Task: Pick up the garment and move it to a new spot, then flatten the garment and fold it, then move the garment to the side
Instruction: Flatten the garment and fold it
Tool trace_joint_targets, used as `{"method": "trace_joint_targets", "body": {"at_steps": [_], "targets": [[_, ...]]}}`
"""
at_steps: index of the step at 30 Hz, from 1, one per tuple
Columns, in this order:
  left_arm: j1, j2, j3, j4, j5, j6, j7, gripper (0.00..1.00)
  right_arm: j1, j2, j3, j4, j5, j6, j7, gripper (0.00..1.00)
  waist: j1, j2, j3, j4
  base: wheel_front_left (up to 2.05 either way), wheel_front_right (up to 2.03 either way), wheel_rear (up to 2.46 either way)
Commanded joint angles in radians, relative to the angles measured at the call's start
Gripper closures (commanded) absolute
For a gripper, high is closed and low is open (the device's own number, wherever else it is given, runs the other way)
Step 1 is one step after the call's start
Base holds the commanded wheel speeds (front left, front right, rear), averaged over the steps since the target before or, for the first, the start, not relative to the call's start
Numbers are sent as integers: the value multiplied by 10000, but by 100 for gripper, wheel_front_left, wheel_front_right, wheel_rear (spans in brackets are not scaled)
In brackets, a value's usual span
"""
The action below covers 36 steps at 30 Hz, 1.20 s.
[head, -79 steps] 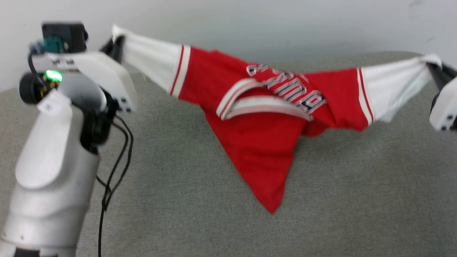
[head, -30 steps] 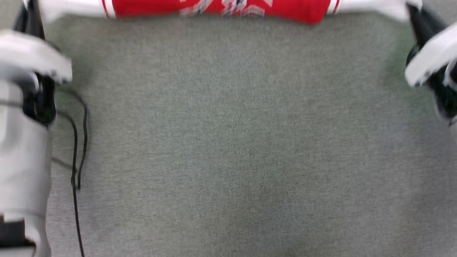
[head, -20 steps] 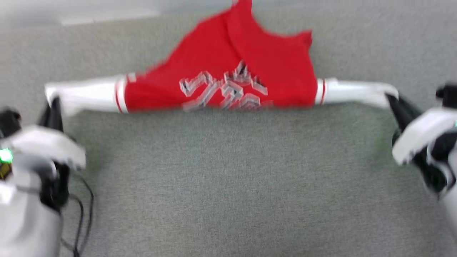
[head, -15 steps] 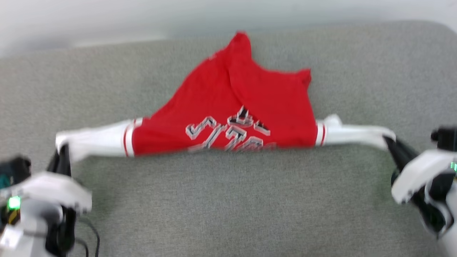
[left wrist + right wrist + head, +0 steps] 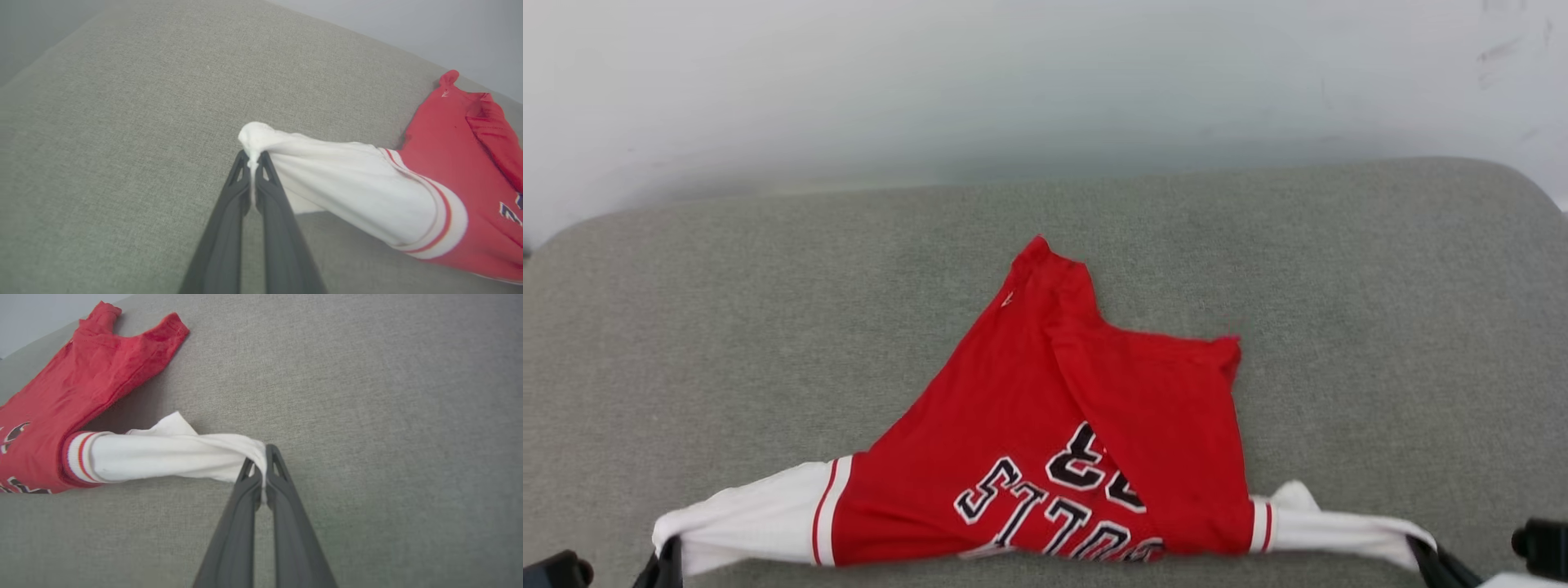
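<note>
The garment (image 5: 1045, 425), a red jersey with white sleeves and dark block letters, lies on the grey cushion with its hem end pointing away from me and one side folded over. It is stretched by the sleeves between my two grippers. In the head view my left gripper (image 5: 666, 563) is at the lower left and my right gripper (image 5: 1425, 559) at the lower right. The left wrist view has my left gripper (image 5: 253, 157) shut on the bunched tip of a white sleeve (image 5: 347, 179). My right gripper (image 5: 259, 459) is pinched shut on the other sleeve (image 5: 163, 457).
The grey fabric cushion (image 5: 768, 327) spreads wide on both sides of the jersey and ends in rounded far corners. A pale wall (image 5: 1013, 82) rises right behind its far edge.
The jersey, earlier hanging in the air between the grippers, now has its red body laid flat on the cushion, hem thrown away from me. The head camera has tilted meanwhile. Both grips are unchanged.
</note>
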Motion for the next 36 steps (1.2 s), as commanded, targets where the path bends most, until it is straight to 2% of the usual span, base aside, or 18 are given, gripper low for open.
{"method": "trace_joint_targets", "body": {"at_steps": [1,5,9,13,20,28,29,30,31,32,33,36], "targets": [[293,142,84,-201,22,163,145,100,450,195,-286,-418,-222,-24,321,100,3,0,-194,117,0,0,0],[688,192,-251,-761,155,253,541,100,1313,924,-682,-1646,-695,-21,1166,100,3,0,-381,154,0,0,0],[422,-73,-802,-797,212,85,654,100,1538,1357,-778,-2029,-977,-18,1454,100,3,0,-522,123,0,0,0],[-7,-395,-1315,-284,263,-160,531,100,1369,1556,-689,-1574,-1097,-16,1168,100,3,0,-550,42,0,0,0],[-621,-790,-1734,1000,218,-542,170,100,638,1643,-434,49,-1114,-16,-194,100,3,0,-236,-79,0,0,0],[-1026,-940,-1940,1731,135,-964,-144,100,314,1364,-30,1171,-1054,-16,-1185,98,3,0,-221,11,0,0,0],[-1042,-945,-1974,1762,149,-984,-135,100,314,1328,39,1232,-1049,-16,-1255,85,3,0,-251,16,0,0,0],[-1077,-943,-2038,1814,182,-1005,-132,100,302,1248,170,1291,-991,-15,-1406,33,3,0,-340,36,0,0,0],[-1094,-932,-2068,1828,191,-1042,-126,72,291,1208,220,1292,-992,-15,-1491,0,3,0,-387,41,0,0,0],[-1110,-925,-2091,1827,189,-1043,-114,31,277,1169,245,1233,-990,-16,-1645,0,3,0,-441,51,0,0,0],[-1126,-908,-2099,1799,213,-1039,-154,0,254,1156,282,1139,-956,-15,-1794,0,3,0,-489,61,0,0,0],[-1161,-866,-2066,1583,366,-980,-410,0,242,1172,290,717,-933,-15,-2470,0,3,0,-631,79,0,0,0]]}}
